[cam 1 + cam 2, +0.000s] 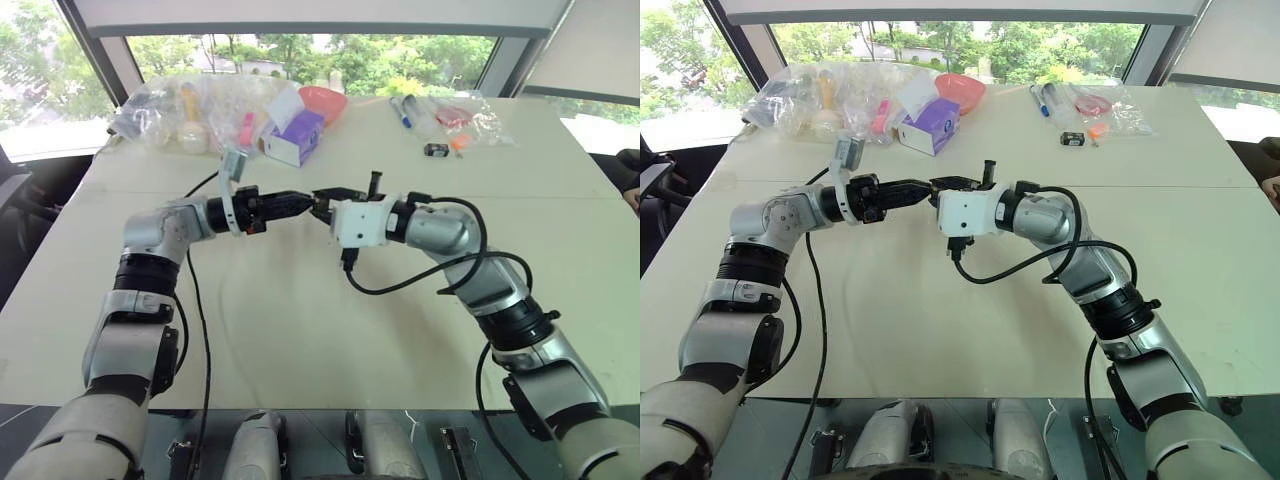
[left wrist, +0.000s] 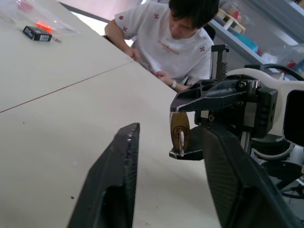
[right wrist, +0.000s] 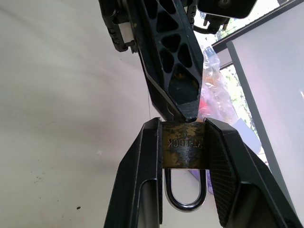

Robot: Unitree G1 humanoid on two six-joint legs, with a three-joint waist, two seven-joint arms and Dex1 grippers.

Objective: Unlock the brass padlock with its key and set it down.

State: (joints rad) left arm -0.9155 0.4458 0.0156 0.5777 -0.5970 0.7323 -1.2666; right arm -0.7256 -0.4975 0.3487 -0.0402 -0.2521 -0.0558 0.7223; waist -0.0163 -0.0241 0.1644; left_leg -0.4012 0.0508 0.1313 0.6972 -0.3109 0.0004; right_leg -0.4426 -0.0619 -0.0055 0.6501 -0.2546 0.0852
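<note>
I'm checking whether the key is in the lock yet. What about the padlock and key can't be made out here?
- Key: in the right wrist view the left gripper covers the brass padlock where a key would go.
- Padlock in the head views: too small, lost between the right gripper and the left one.
- Shackle: its legs' ends are hidden inside the padlock's body.

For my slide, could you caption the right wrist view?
Right gripper clamps the brass padlock, shackle toward the camera, facing the left gripper.
</note>
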